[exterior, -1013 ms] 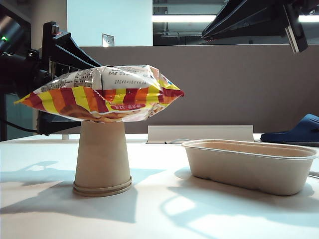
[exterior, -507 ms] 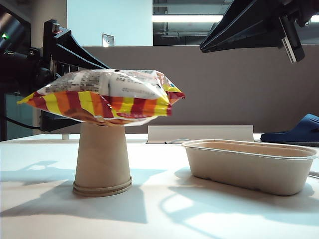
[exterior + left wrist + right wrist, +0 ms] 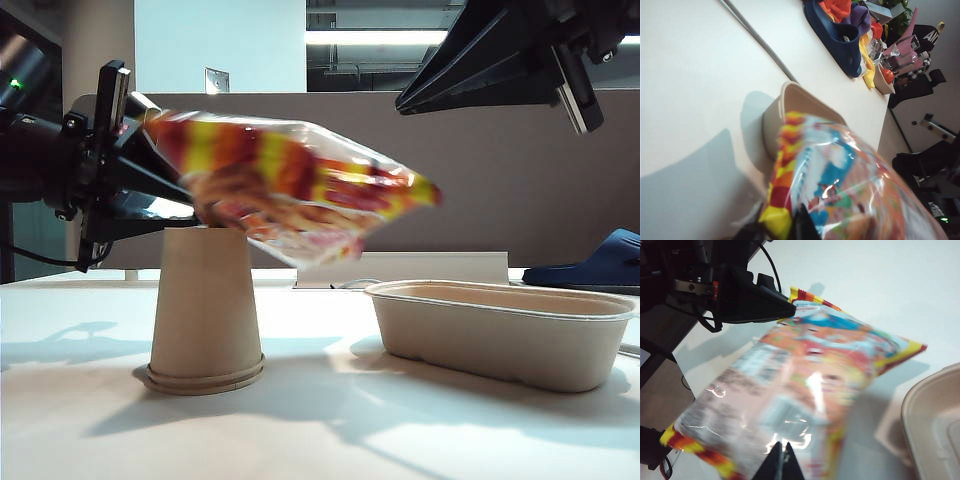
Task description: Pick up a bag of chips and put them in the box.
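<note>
Lifted off the upturned paper cup [image 3: 205,310] where it was resting a second ago, the bag of chips [image 3: 295,195] is now hanging tilted and motion-blurred in the air, its far end dipping toward the box [image 3: 505,330]. At the bag's 9 o'clock end in the exterior view, the left gripper [image 3: 135,160] is pinching the striped corner, its dark fingers [image 3: 762,302] closing on the seam as seen from the right wrist view. From the left wrist view the bag [image 3: 850,190] is filling the foreground, with the box [image 3: 790,107] lying beyond it on the white table [image 3: 695,80]. At 1 o'clock in the exterior view, the right gripper [image 3: 575,70] is hovering high above the box, clear of everything; its fingertips [image 3: 781,460] are showing pressed together at the edge of the right wrist view, just over the bag [image 3: 805,385]. A blue slipper [image 3: 600,262] is sitting at 3 o'clock, behind the box.
</note>
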Available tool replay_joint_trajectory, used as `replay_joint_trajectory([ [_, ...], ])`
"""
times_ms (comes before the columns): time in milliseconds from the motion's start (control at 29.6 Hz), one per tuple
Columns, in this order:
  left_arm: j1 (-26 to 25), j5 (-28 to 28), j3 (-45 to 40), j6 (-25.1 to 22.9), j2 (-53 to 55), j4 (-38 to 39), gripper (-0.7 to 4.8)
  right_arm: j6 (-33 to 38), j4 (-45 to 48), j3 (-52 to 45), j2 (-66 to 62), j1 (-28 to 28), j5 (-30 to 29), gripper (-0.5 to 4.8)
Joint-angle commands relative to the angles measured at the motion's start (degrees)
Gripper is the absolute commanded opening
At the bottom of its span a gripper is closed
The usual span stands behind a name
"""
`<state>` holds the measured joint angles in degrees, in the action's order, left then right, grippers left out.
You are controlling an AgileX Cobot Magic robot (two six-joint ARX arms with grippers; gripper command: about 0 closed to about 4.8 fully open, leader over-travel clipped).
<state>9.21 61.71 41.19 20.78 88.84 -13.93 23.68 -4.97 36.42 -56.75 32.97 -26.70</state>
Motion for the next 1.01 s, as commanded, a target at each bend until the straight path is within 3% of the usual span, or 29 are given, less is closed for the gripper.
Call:
replay_joint_trajectory([
  [34, 0.5, 0.0, 0.2, -1.1, 0.7, -0.6, 0.73, -0.2, 1.0, 0.3, 0.2, 0.0, 0.1, 0.00],
  [101, 0.5, -0.1, 0.2, -1.2, 0.9, -1.1, 0.01, -0.2, 1.0, 0.3, 0.2, 0.0, 0.3, 0.00],
  [135, 0.5, -0.2, 0.2, -1.2, 0.9, -1.6, -0.05, -0.2, 1.0, 0.3, 0.2, 0.0, 0.3, 0.00],
  [473, 0.4, 0.0, 0.2, -0.2, 0.9, -4.3, -0.06, -0.2, 0.9, 0.3, 0.2, 0.0, 1.2, 0.00],
  [844, 0.5, 1.6, 0.2, 9.5, 0.9, -15.0, -0.06, -1.6, 0.9, 0.3, 0.2, 0.0, 1.3, -0.01],
  [1013, 0.5, 2.6, 0.2, 11.2, 0.9, -17.0, -0.06, -2.9, 0.7, 0.3, 0.2, 0.0, 1.3, -0.01],
])
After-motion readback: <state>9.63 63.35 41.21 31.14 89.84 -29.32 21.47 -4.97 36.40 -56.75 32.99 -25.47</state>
